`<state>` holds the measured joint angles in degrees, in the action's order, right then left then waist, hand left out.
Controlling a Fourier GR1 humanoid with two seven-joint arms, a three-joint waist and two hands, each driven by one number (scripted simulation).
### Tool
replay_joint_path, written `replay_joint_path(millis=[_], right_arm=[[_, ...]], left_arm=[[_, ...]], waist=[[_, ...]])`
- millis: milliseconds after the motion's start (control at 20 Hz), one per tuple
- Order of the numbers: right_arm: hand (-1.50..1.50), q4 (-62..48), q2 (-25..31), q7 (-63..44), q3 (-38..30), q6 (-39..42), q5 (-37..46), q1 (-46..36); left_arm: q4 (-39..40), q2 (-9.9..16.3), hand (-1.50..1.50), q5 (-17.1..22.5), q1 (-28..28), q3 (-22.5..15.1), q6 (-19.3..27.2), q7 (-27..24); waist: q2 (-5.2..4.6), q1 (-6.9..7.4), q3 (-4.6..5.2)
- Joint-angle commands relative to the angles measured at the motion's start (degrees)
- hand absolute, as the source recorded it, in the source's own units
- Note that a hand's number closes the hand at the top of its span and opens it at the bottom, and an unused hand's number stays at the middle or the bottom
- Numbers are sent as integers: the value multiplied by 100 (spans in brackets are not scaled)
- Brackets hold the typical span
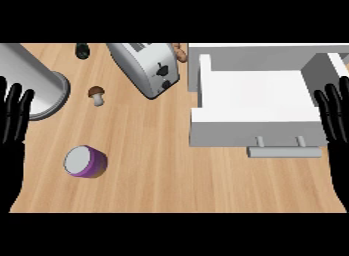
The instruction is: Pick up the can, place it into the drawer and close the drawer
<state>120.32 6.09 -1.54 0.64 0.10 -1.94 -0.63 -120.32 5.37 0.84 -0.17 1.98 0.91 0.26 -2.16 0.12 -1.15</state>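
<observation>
A: Which way does the can (85, 161) point?

B: Upright, slightly tilted, its pale top facing up, long axis near vertical. It stands on the wooden counter (169, 170), lower left.

A: Room around it?

B: Bare wood on all sides; the open white drawer (254, 100) is well apart, to its right.

A: Looks?

B: Short, purple-walled, whitish lid.

A: Hands?

B: The left hand (6, 125) and right hand (344, 125) rest at the edges, fingers straight, holding nothing.

Left hand (7, 117) at the left edge, fingers straight, pointing up, resting. Right hand (343, 117) at the right edge, same pose, holding nothing.
</observation>
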Motion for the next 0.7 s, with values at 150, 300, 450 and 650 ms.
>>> replay_joint_path(millis=[150,300,450,650], right_arm=[[-150,-82,-92,168,39,37,-28,160],[-150,-489,-209,-546,-338,-492,131,598],[-150,-286,-200,-903,-468,-615,86,573],[-150,59,76,-740,-896,-205,-353,1230]], left_arm=[[-102,758,-150,1780,310,172,-1763,-173],[601,1263,-150,1592,868,34,-2182,366],[596,1820,-150,2303,819,582,-2657,612],[233,2190,-150,3295,1278,1121,-3042,1036]], waist=[[231,43,125],[153,-58,127],[213,-8,119],[232,-10,112]])
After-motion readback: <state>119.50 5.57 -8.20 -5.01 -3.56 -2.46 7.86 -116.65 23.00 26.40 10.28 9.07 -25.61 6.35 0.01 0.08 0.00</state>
